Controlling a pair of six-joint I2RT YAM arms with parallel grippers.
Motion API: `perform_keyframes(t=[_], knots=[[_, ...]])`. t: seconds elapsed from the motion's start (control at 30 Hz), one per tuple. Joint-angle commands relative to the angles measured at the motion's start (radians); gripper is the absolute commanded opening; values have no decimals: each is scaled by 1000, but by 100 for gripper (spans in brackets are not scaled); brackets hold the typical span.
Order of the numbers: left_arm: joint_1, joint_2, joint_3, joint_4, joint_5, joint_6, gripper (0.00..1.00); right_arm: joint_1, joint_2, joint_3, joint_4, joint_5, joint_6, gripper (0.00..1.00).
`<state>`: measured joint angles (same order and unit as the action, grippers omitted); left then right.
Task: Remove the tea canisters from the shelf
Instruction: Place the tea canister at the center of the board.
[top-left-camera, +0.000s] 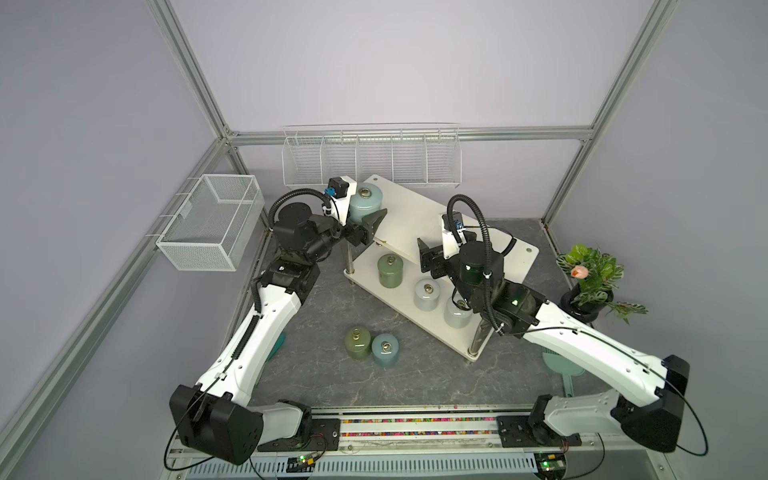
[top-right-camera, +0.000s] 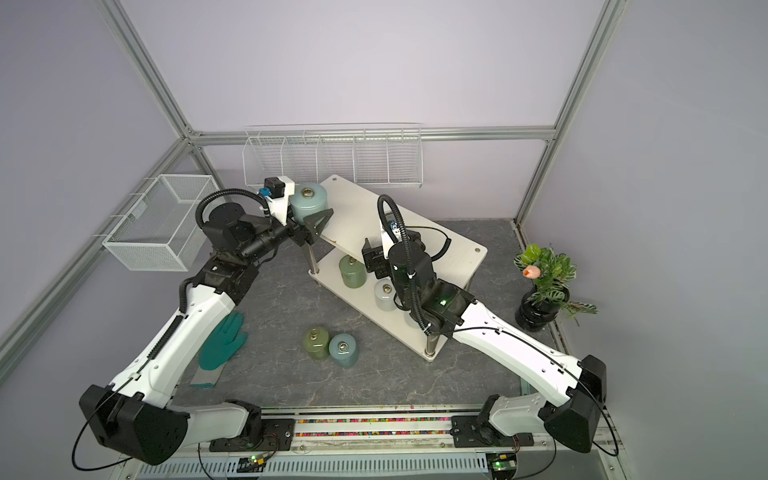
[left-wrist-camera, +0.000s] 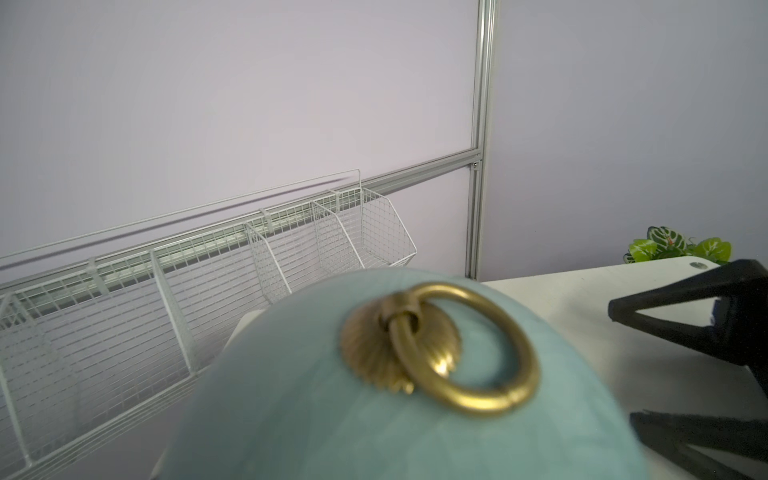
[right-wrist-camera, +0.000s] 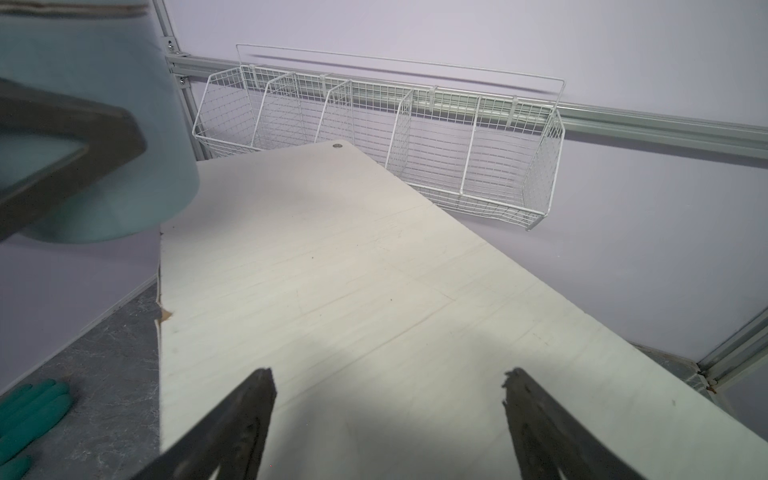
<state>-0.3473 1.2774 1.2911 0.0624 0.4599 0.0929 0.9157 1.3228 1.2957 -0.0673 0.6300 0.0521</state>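
— What lies on the dark grey marbled desk (top-left-camera: 316, 374)?
— Nearest, an olive green glossy lidded canister (top-left-camera: 357, 343) and a light blue lidded canister (top-left-camera: 385, 350) stand upright and touching, off the cream-white two-tier shelf (top-left-camera: 415, 216).
— And on the shelf?
— The lower tier holds a second olive green canister (top-left-camera: 390, 271) and two pale grey-white canisters (top-left-camera: 427, 294) (top-left-camera: 457, 311), the last partly hidden by the right arm.
— The right fingers (right-wrist-camera: 237, 424)?
— Spread wide above the top tier.
— The left fingers (top-left-camera: 376, 220)?
— Pinching a second light blue canister (top-left-camera: 365, 198) by its sides at the top tier's far left corner. Whether it touches the board, I cannot tell.
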Motion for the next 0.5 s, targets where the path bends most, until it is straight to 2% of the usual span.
perform_keyframes(t=[0.0,0.47], knots=[[-6,-92,-31,39,-71,40,76,-7,14,-29,15,-8,-6,89],[-5,-338,-223,-28,-302,10,76,-9,5,-56,33,-40,-6,89]])
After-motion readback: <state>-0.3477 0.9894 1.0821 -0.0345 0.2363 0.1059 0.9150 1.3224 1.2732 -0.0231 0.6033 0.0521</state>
